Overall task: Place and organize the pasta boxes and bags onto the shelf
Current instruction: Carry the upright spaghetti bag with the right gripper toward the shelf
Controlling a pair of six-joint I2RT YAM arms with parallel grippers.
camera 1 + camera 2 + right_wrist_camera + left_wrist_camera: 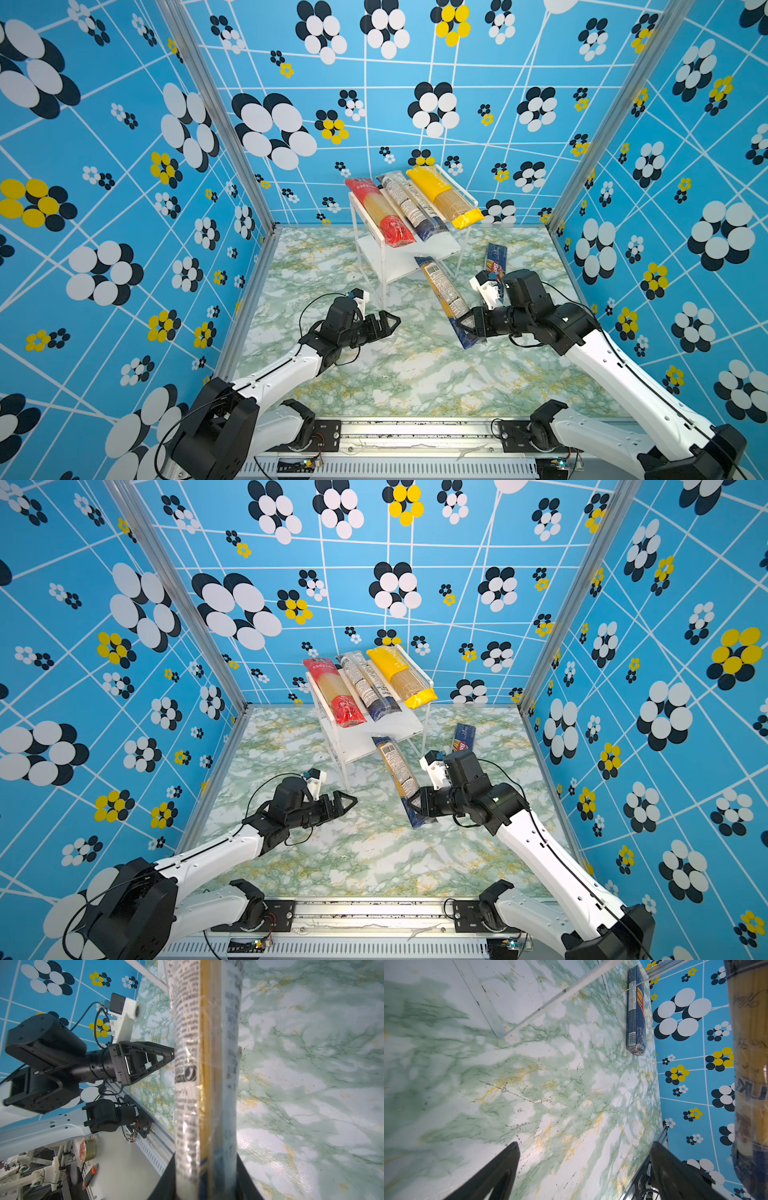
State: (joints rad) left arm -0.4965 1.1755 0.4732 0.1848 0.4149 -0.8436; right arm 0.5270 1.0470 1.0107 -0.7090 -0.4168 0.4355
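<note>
**End-held pack could swing into the rack**

The right gripper [466, 328] is clamped on a see-through navy-ended pack [442, 286] close to its near end; the far end points at the shelf [399, 249]. The left gripper [584, 1144] hangs wide and empty above the table [374, 374]. The red-ended pack [380, 210], another see-through pack [409, 203] and the yellow pack [444, 195] lie across the top tier. The Barilla box [495, 254] lies on the table beside the shelf. Held so far off-centre, the pack could droop or twist and snag the acrylic frame.
</note>
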